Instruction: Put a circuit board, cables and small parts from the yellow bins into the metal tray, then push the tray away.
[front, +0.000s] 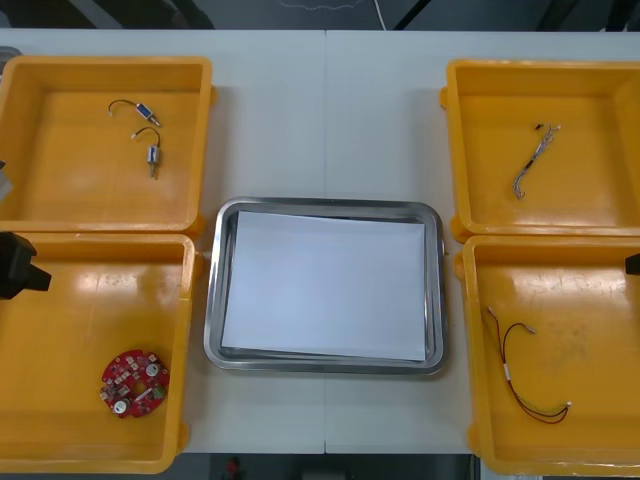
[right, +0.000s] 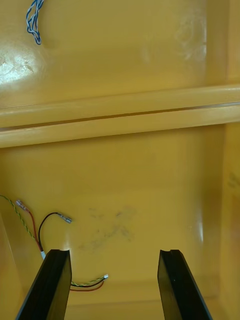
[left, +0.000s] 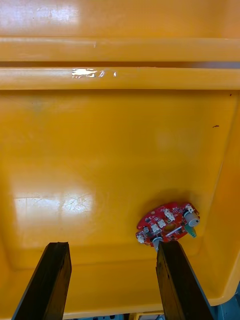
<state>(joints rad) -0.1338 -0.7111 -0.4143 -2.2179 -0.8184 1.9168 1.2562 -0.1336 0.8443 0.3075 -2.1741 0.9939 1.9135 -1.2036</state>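
The metal tray (front: 214, 300) (white inside) sits mid-frame on the bench (front: 325, 110). The red circuit board (front: 134, 383) lies in the lower-left yellow bin (front: 60, 330), near a fingertip of the left end effector (left: 112, 245) (fingers apart, empty). The right end effector (right: 115, 252), equally spread, hangs over the lower-right bin, to the right of the red and yellow cable (front: 525, 375). Small metal parts (front: 148, 140) lie upper left, a blue and white cable (front: 532, 160) upper right.
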